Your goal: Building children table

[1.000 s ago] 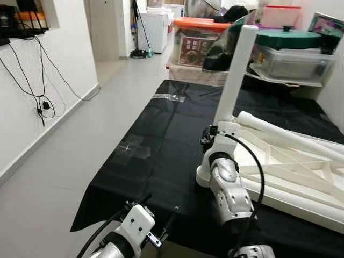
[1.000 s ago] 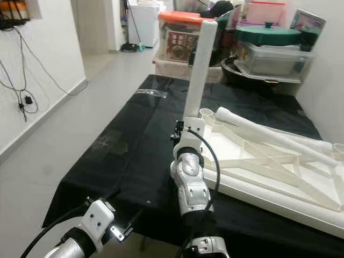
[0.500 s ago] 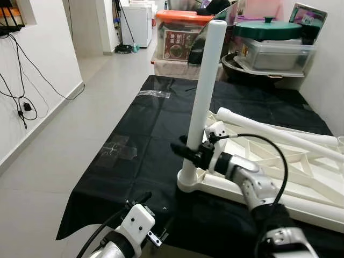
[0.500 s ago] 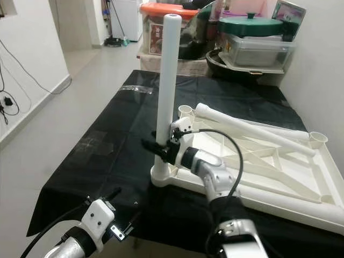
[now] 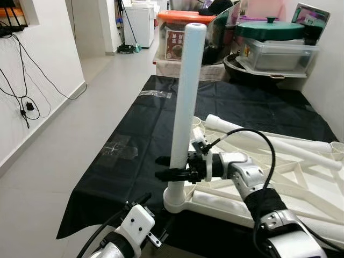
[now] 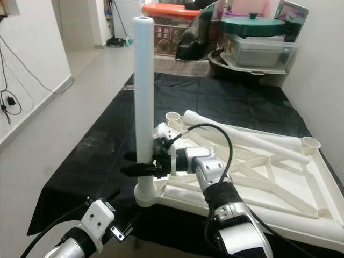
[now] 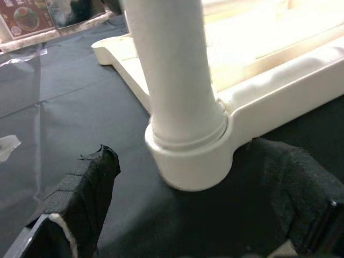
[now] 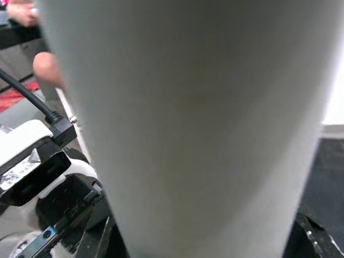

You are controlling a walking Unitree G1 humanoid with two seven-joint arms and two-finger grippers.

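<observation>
Left eye view gives us the right hand (image 5: 164,168) with its two black fingers clamped on the white table leg (image 5: 184,102), one finger above the other, low on the leg. That leg stands upright in a round corner socket (image 5: 174,200) of the white tabletop (image 5: 301,185), which lies upside down on a black sheet (image 5: 145,134) spread over a table, its ribs showing. A second leg (image 5: 258,134) lies loose across the tabletop, and an empty socket (image 6: 310,143) sits at the far corner.

Our left hand (image 7: 177,231) hangs low at the near edge of the sheet, its padded fingers apart on either side of the socket and touching nothing; in the left wrist view we see the leg's base seated in the socket's ring.

Beyond the sheet stand stacked storage bins: one with an orange lid (image 5: 185,16), a clear one (image 5: 279,56) carrying a green round lid (image 5: 271,29). Cables (image 5: 27,91) trail down the white wall on our left, and clear tape (image 5: 122,149) sticks to the sheet.

Right wrist view is taken up by the leg, blurred and very close; behind it we cannot make out the rest clearly. Our right arm (image 5: 252,188) hides part of the tabletop's near rim.
</observation>
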